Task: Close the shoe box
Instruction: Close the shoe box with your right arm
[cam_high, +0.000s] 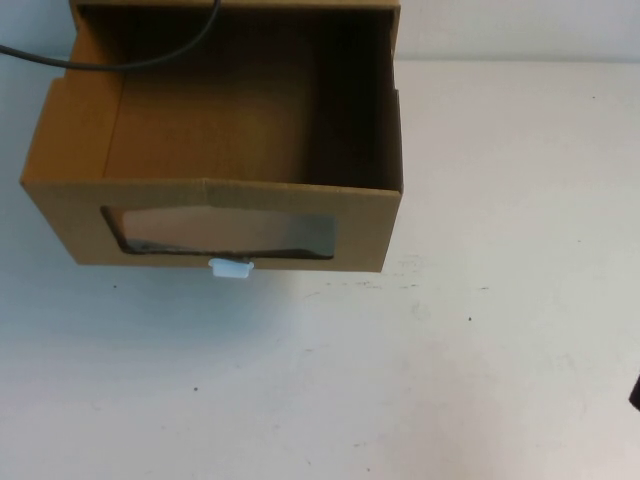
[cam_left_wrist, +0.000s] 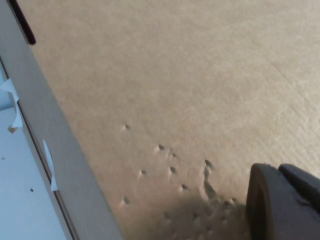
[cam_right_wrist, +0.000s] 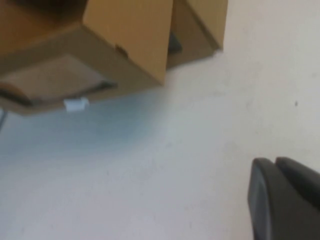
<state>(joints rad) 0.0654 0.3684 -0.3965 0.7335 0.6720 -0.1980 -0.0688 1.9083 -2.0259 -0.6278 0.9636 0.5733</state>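
High view: the shoe box sits at the far left of the desk, its drawer pulled out toward my side, open top showing a bare cardboard floor. The front panel faces me, with the clear window in it and the white pull tab just below. The drawer's sliding axis runs from me away toward the far edge, so I judge the closing move to be a push on that front panel, straight away from the robot. Left wrist view: the left gripper hangs close over a plain cardboard surface, apparently part of the box; I cannot tell how its fingers stand. Right wrist view: the right gripper is above bare desk, well apart from the box, which lies ahead of it and across toward the left arm's side; its fingers I cannot tell either. The left arm is the nearer.
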